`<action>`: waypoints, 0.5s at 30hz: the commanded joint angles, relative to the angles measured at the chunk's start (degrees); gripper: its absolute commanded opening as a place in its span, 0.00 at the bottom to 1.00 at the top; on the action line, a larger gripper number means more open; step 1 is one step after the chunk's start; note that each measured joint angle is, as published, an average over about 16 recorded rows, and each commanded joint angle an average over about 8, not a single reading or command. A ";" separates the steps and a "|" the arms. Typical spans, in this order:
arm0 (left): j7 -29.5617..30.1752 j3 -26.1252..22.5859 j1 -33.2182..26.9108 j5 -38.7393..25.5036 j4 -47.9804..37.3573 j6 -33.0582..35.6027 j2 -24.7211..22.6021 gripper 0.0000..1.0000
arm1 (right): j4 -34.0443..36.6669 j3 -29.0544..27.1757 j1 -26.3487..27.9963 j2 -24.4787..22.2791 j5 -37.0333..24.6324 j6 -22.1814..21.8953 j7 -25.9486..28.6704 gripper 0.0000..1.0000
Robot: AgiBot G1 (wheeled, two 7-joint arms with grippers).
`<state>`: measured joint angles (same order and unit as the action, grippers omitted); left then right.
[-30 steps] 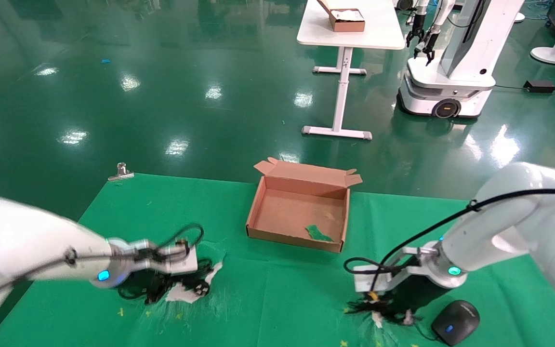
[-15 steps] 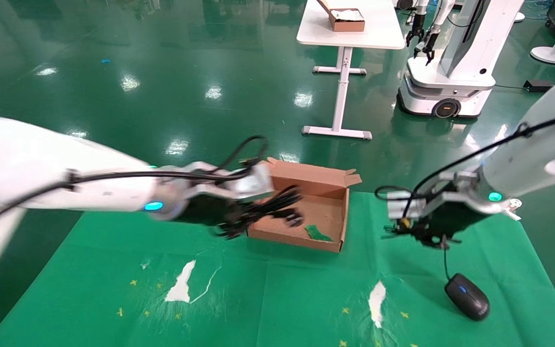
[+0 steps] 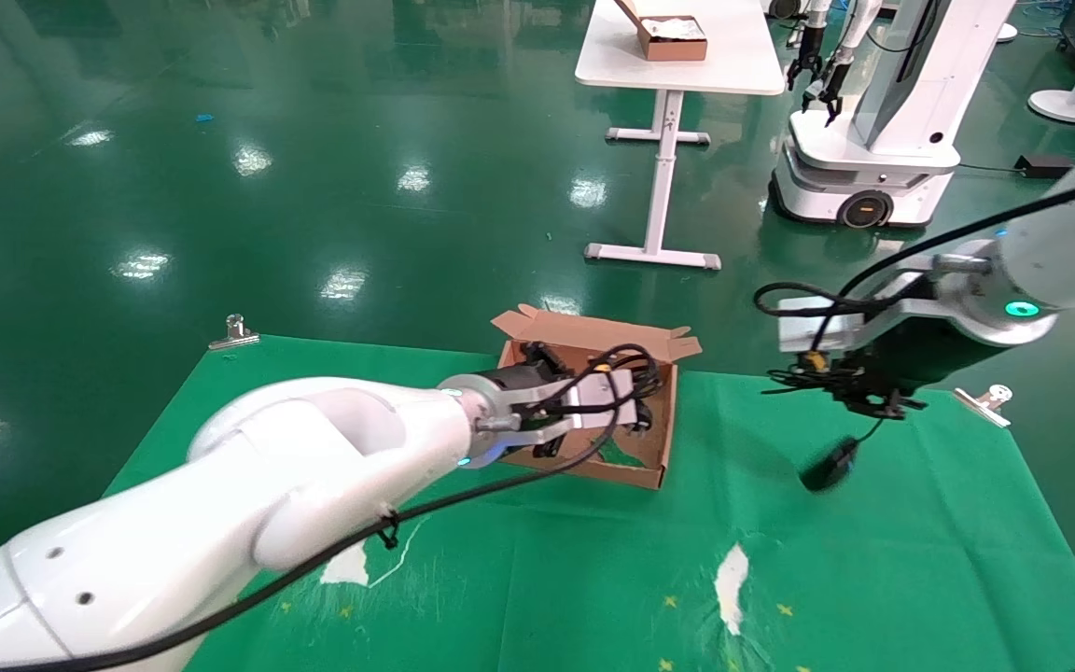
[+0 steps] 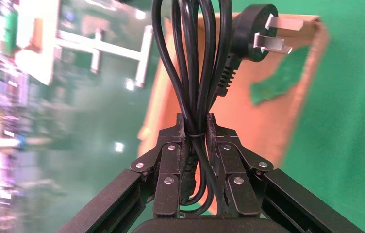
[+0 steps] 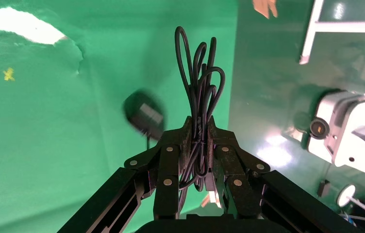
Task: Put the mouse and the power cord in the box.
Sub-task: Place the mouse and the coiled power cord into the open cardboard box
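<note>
My left gripper point(image 3: 645, 406) hovers over the open brown cardboard box point(image 3: 593, 342), shut on the power cord point(image 4: 195, 58). The cord's thick black loops stick out past the fingertips point(image 4: 183, 127), and its pronged plug point(image 4: 251, 31) hangs above the box floor point(image 4: 268, 111). My right gripper point(image 3: 859, 397) is raised to the right of the box and shut on the mouse's bundled thin wire point(image 5: 201, 82). The black mouse point(image 3: 827, 467) dangles from that wire above the mat, blurred, and the right wrist view shows the mouse point(image 5: 144, 114) beside the gripper point(image 5: 200, 121).
A green mat point(image 3: 519, 560) with torn white patches point(image 3: 732, 574) covers the table. A green scrap point(image 3: 621, 457) lies in the box. Metal clamps point(image 3: 235, 331) point(image 3: 981, 403) sit at the mat's far corners. Beyond stand a white table point(image 3: 677, 56) and another robot point(image 3: 873, 140).
My left arm swung the power cord from the box's left edge to over its inside. My right gripper rose further, and the mouse left the mat and now hangs in the air.
</note>
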<state>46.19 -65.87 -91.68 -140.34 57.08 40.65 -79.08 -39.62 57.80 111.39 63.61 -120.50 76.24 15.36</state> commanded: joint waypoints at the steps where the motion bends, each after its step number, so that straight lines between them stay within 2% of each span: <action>1: 2.84 -4.13 -0.46 -1.60 -0.70 -3.43 -0.09 0.60 | -3.57 0.06 -0.21 -1.38 -0.43 1.02 2.30 0.00; 4: 6.13 -7.90 -1.29 -2.66 -1.04 -5.52 -0.09 0.97 | -8.57 0.05 -1.00 -2.95 -0.90 1.98 5.37 0.00; 5: 7.21 -8.93 -1.59 -2.84 -1.11 -5.93 -0.09 1.00 | -10.11 0.01 -1.22 -3.41 -1.02 2.21 6.28 0.00; 10: 11.80 -13.05 -3.00 -3.45 -1.16 -6.88 -0.08 1.00 | -16.13 -0.36 -1.88 -5.09 -1.33 2.65 9.51 0.00; 15: 15.25 -16.01 -4.02 -3.78 -1.38 -7.07 0.00 1.00 | -19.39 -0.74 -2.06 -5.73 -1.06 2.27 10.02 0.00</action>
<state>61.21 -81.37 -95.77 -143.42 55.07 33.71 -79.01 -58.35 57.10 109.37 58.18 -121.40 78.37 24.76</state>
